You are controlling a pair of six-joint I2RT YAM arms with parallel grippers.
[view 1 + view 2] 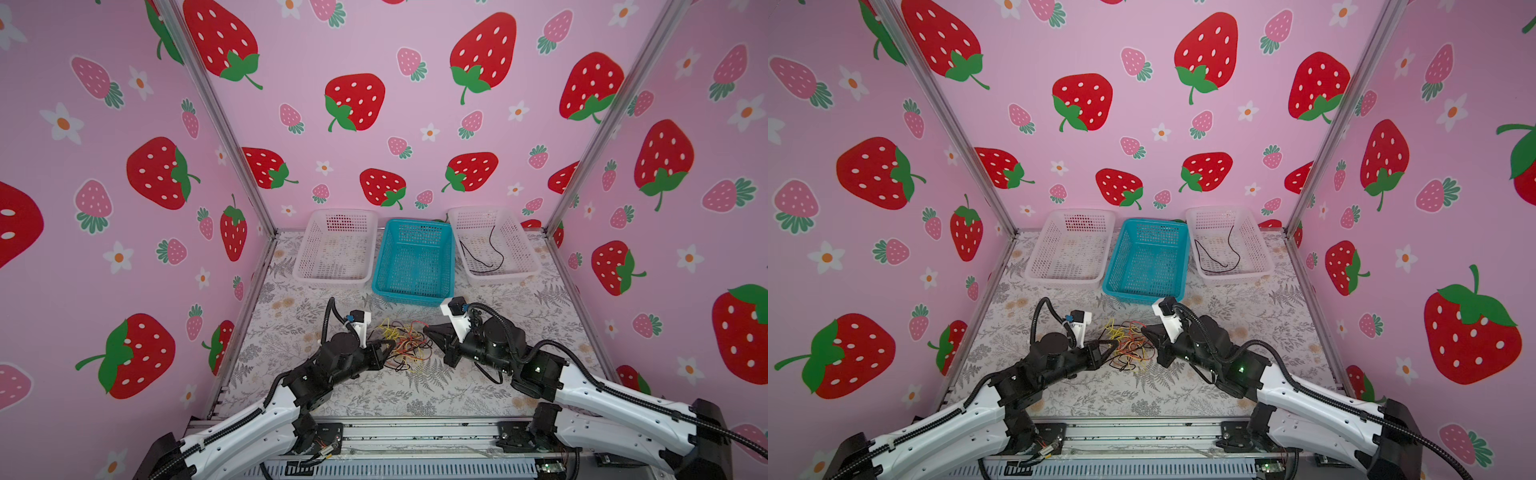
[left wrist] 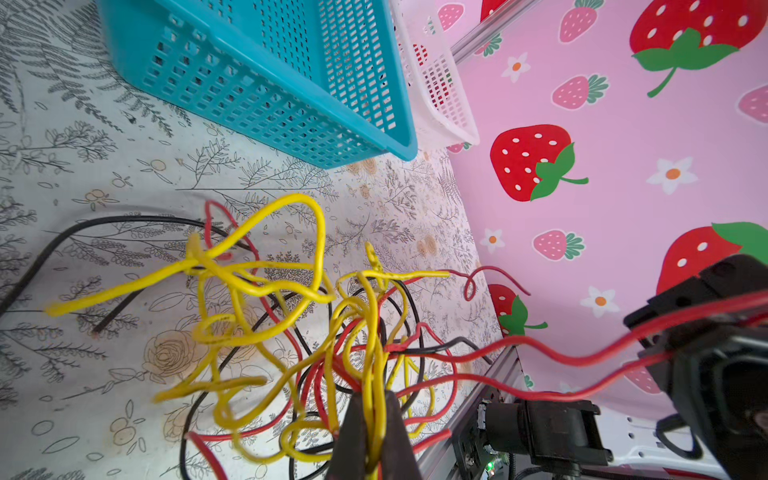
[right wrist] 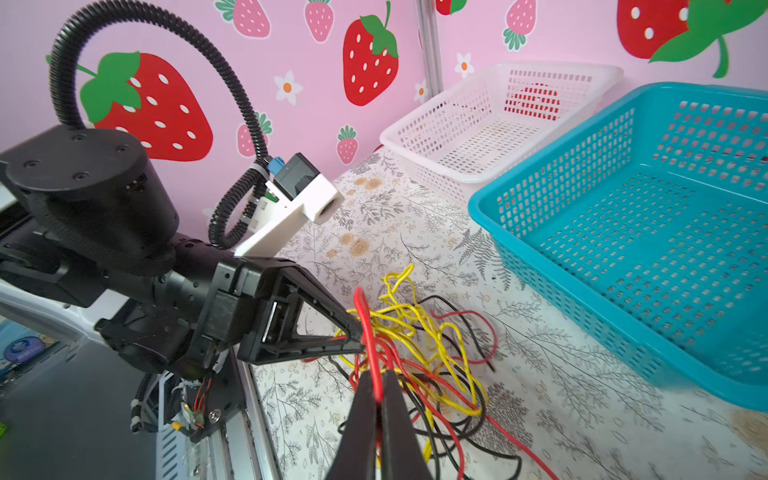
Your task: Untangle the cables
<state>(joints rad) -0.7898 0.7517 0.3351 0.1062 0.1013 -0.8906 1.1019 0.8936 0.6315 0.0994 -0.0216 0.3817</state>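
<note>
Right, status. The cables point(image 1: 405, 347) are one red/yellow/black tangle at the middle of the table point(image 1: 519, 332), between the blue basket point(image 1: 415, 262) and the near edge (same in both top views).

Left pincer point(image 2: 372, 432) comes in from the left side of the tangle. It is pressed together on a yellow cable point(image 2: 371, 361), and the strand runs straight up out of its closed tips.

Right pincer point(image 3: 378, 419) comes in from the right side, clamped on a red cable point(image 3: 365, 324) that stands up out of its tips. In the right wrist view the left pincer's tips sit just beside that red strand, so the two pincers are close together. In the left wrist view two red runs span from the tangle across to the right pincer. Whether the bundle is clear of the table I can't tell.

Along the far edge: left white basket point(image 1: 307, 249), blue basket in the middle, right white basket point(image 1: 525, 253). One black cable point(image 1: 484, 272) lies loose inside the right white basket, well apart from the tangle.
</note>
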